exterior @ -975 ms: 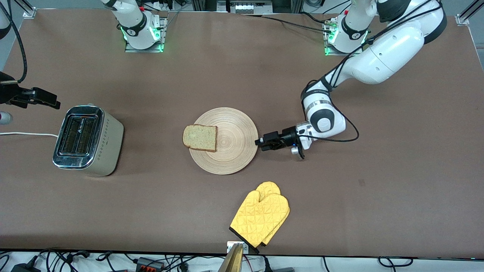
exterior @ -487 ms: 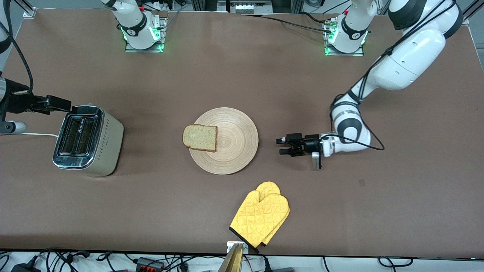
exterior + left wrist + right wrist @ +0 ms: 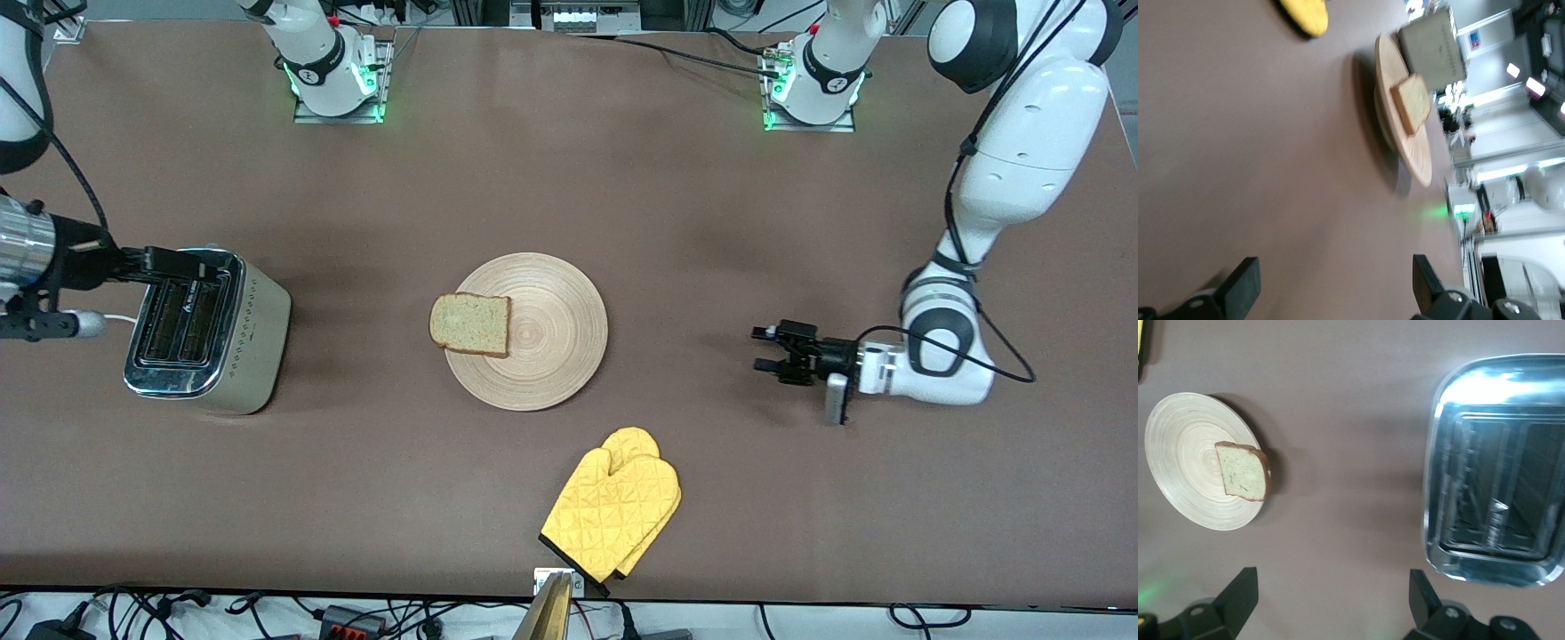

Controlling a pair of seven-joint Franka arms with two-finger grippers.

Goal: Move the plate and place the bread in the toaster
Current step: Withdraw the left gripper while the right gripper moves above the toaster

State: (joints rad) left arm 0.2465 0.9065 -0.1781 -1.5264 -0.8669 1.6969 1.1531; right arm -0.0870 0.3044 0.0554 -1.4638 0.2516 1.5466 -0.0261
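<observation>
The light-wood plate (image 3: pixel 542 342) lies mid-table. The bread (image 3: pixel 470 324) lies on it, overhanging the rim toward the right arm's end. The cream toaster (image 3: pixel 206 331) stands toward the right arm's end, with both slots empty. My left gripper (image 3: pixel 762 348) is open and empty, low over bare table well off the plate toward the left arm's end. Its wrist view shows the gripper (image 3: pixel 1335 287), plate (image 3: pixel 1418 157), bread (image 3: pixel 1411 103) and toaster (image 3: pixel 1431 47). My right gripper (image 3: pixel 209 264) is open and empty over the toaster's edge. Its wrist view shows the gripper (image 3: pixel 1331 600), toaster (image 3: pixel 1498 467), plate (image 3: pixel 1185 460) and bread (image 3: pixel 1243 471).
A yellow quilted oven mitt (image 3: pixel 613 502) lies near the table's front edge, nearer the front camera than the plate; it also shows in the left wrist view (image 3: pixel 1303 15). The toaster's white cord (image 3: pixel 116 317) runs off toward the right arm's end.
My left gripper has drawn back from the plate's rim toward the left arm's end. My right gripper has moved in from the table's end to over the toaster. Plate and bread have not moved.
</observation>
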